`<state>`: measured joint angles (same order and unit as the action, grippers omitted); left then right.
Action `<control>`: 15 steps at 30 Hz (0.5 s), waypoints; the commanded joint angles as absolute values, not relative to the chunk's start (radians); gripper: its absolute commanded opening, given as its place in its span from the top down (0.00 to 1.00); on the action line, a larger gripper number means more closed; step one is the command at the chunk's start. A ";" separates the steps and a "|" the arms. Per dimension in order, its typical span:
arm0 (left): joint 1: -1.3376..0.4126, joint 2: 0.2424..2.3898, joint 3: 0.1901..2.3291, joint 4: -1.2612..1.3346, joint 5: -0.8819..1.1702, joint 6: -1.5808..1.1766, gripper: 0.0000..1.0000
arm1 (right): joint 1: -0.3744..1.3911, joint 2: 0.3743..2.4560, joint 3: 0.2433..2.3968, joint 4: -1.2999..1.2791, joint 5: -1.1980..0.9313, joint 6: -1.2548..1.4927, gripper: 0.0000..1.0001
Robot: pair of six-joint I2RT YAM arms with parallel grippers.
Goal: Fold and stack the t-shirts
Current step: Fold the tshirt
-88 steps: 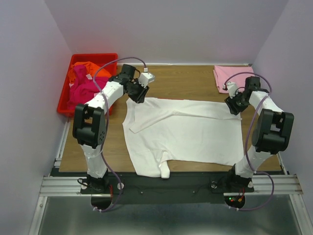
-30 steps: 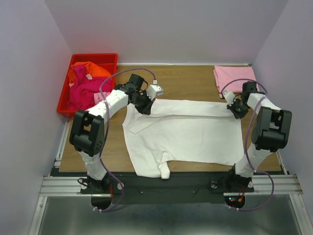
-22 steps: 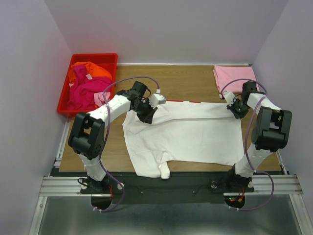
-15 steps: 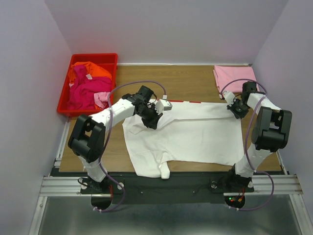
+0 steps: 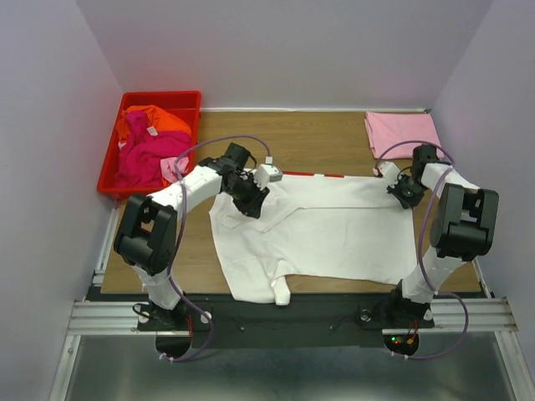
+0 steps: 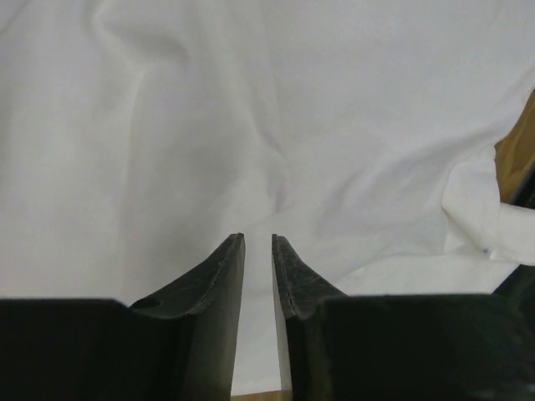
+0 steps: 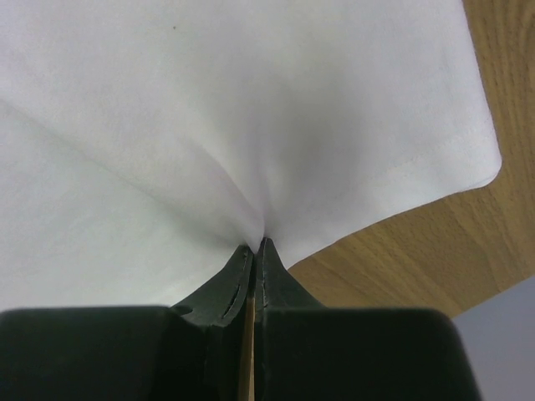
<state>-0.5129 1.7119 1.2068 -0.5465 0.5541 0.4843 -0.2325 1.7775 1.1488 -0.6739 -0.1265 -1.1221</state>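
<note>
The left claw was clamped a second ago, dragging the 10 o'clock corner of the large white cotton t-shirt inward across the wooden table. Now its jaws have parted to a narrow slit. The left wrist view shows the left claw with nothing between its fingers, only the white t-shirt lying beyond them. So that flap has been let go and lies folded in, with a diagonal crease running out from under the claw. A thin strip of red print now shows along the 12 o'clock edge, where a thinner one showed three seconds ago. By my reading, the first side fold is laid down and the left arm is free to regrip.

The right claw has not let go. In its wrist view the right claw is closed tight on a pinch of the white t-shirt, pinning the 2 o'clock corner.

The shirt lies flat mid-table, its long axis running from 9 to 3 o'clock. The straight hem seems to face 3 o'clock and the shoulder end 9 o'clock, while one sleeve droops over the table's 6 o'clock edge.

A folded pale pink t-shirt waits at 1 o'clock. The orange and magenta t-shirts sit in the red plastic bin at 10 o'clock.
</note>
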 commanded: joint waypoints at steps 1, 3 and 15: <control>-0.356 1.680 1.340 -0.494 0.555 0.413 0.65 | -0.233 1.738 1.155 -0.675 -0.126 -1.123 0.99; -0.283 1.722 1.420 -0.482 0.545 0.400 0.60 | -0.233 1.743 1.166 -0.676 -0.132 -1.112 0.95; -0.140 1.930 1.600 -0.430 0.555 0.284 0.55 | -0.383 1.831 1.458 -0.796 -0.391 -0.847 0.37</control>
